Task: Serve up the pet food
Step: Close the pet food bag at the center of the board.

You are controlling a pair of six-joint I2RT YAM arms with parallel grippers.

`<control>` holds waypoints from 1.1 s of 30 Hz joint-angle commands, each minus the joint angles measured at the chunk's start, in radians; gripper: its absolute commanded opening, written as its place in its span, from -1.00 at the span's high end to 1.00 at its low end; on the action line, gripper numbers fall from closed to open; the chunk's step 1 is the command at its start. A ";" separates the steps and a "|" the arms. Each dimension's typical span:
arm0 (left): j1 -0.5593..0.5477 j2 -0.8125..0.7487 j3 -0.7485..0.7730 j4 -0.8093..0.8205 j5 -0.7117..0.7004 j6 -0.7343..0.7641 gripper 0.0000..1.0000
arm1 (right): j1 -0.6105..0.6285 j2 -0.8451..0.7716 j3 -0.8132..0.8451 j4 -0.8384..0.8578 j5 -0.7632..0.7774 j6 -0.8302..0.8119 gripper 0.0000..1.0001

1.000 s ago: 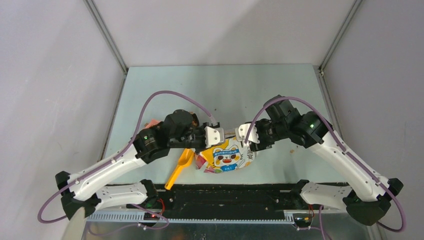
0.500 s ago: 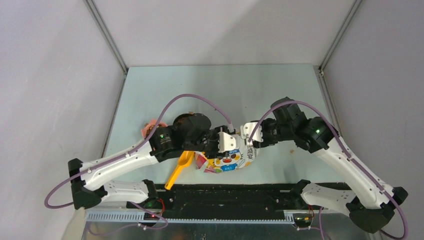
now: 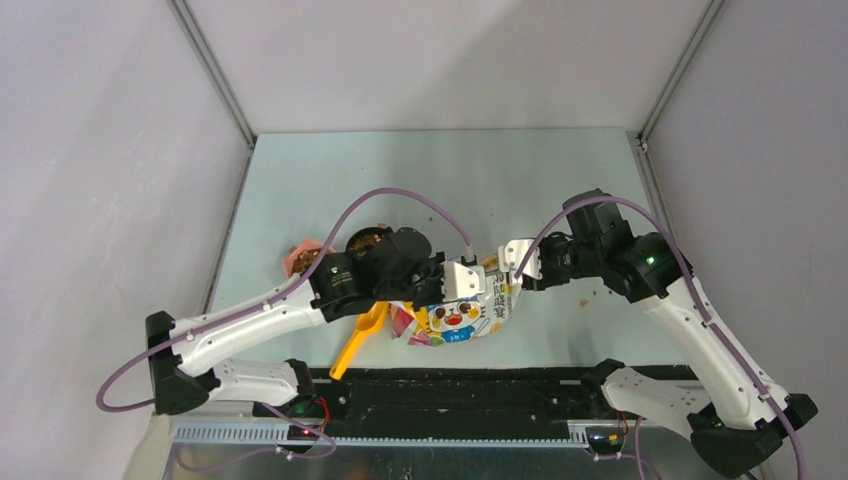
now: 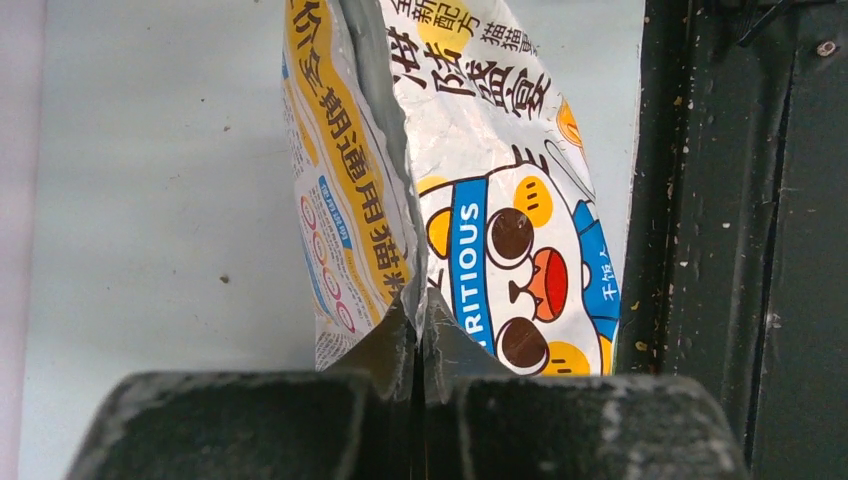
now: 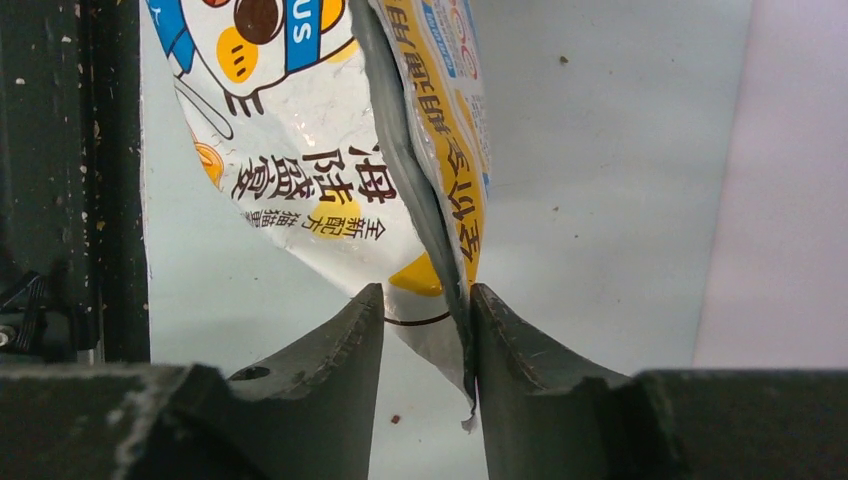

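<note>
From here my left claw [image 4: 418,338] is pressed together on the edge of the cat-printed bag [image 4: 500,190]. Its two tips meet with the foil seam pinched flat between them. My right claw [image 5: 428,330] is at the opposite end of the same edge, and it is spread. The bag's corner hangs between its tips and lies against one of them, with a clear gap to the other, so it is not pinching anything. Between the two claws the bag's mouth shows as a narrow slit with grey lining, and I cannot see into it. From above, the bag sits on the pale green table [image 3: 450,170] close to the black strip [image 3: 450,392] along the near edge, with the cartoon face turned up. The yellow scoop [image 3: 360,335] lies just to its left, with its handle toward the strip. The kibble [image 3: 367,238] I can make out is a brown heap in what looks like a dark round dish [image 3: 352,243], half hidden behind my left arm and apart from the bag. A few stray pellets [image 3: 586,300] lie on the table under my right arm. Something pink [image 3: 299,259] sits at the table's left side, but it is too covered for me to say what it is.
</note>
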 commanded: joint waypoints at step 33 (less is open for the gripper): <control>-0.011 -0.105 -0.015 -0.014 0.217 0.015 1.00 | 0.165 0.115 0.064 0.064 -0.057 0.080 0.22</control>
